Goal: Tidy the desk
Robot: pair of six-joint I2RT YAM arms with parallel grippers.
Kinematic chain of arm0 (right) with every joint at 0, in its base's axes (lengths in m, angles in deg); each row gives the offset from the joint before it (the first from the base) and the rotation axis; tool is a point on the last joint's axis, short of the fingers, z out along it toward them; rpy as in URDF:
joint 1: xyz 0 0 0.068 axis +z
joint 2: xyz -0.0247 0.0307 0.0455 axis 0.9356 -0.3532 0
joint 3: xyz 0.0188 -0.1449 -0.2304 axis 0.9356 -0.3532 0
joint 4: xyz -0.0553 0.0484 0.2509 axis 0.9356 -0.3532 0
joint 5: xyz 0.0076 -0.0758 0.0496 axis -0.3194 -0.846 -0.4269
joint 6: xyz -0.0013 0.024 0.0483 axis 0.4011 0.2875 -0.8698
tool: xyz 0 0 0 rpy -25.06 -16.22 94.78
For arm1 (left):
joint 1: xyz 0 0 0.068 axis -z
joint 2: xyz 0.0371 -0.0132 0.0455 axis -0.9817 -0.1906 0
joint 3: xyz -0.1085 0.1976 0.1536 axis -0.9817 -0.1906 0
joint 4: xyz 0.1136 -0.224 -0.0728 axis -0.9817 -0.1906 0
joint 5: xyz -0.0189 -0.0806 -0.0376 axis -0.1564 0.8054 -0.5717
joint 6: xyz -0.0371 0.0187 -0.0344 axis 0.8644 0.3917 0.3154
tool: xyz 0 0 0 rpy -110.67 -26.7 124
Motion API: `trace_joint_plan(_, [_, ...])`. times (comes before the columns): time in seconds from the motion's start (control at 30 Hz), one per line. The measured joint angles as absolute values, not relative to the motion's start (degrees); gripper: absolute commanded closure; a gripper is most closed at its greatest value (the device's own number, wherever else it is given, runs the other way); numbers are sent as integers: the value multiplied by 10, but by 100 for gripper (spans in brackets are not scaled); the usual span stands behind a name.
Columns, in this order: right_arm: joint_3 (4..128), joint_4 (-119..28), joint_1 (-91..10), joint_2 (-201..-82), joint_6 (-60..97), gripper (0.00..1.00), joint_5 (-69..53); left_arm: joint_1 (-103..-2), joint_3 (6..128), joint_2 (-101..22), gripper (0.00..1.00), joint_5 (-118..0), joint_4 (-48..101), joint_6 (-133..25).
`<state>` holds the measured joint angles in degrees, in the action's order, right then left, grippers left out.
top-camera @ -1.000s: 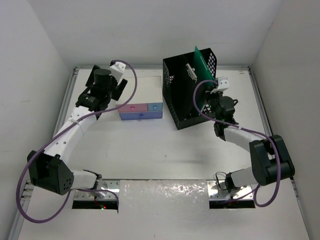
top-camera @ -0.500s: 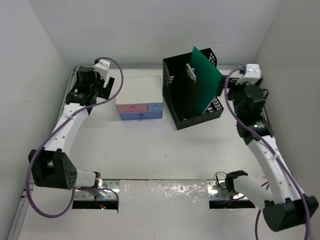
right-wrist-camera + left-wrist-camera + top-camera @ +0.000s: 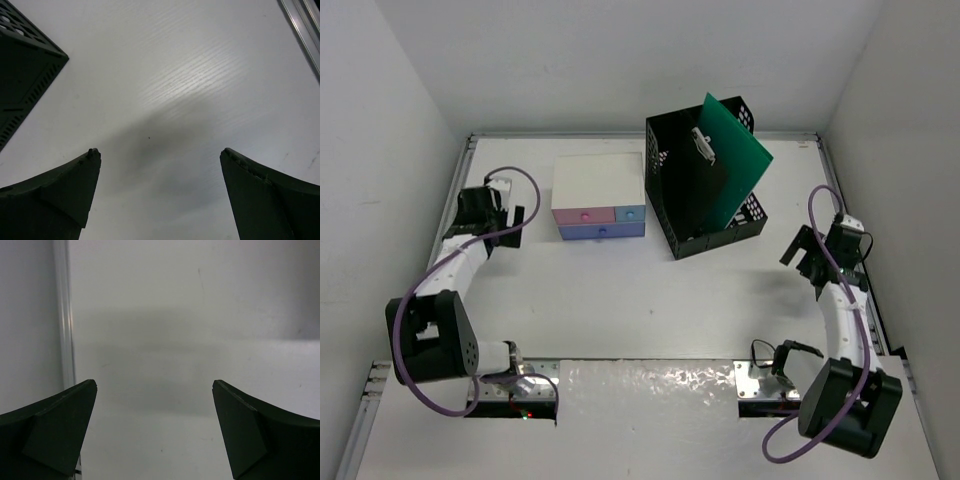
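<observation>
The left tool (image 3: pixel 154 384) and the right tool (image 3: pixel 160 150) both have their fingers wide apart and hold nothing. Each is low over the white bench (image 3: pixel 650 300), near its side rails. The green folder (image 3: pixel 730 165) stands tilted in the black file holder (image 3: pixel 670 215), beside the small drawer box (image 3: pixel 598 190). I judge the organizing nearly finished; the next move probably calls only for parking the arms.

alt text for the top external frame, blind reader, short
A white desk seen from above holds a small drawer box with pink and blue drawers and, right of it, a black mesh file holder with a green folder tilted in it. The left gripper and right gripper sit near opposite side edges, empty.
</observation>
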<state>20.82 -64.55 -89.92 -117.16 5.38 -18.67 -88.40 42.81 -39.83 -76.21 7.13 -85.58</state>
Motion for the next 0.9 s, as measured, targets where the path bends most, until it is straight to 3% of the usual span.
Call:
trace_joint_plan(0.4, [147,-597,-899,-1072,31,1,-215,-892,369,-337,0,-763,110,-856])
trace_joint_plan(0.57, [150,-514,-901,-1118,30,1,-126,-892,369,-337,0,-761,111,-855])
trace_joint_plan(0.63, [169,-476,-901,-1172,30,12,-70,-892,369,-337,0,-761,111,-855])
trace_joint_plan(0.9, [317,-344,-878,-1390,34,35,47,-892,368,-337,0,-765,120,-856])
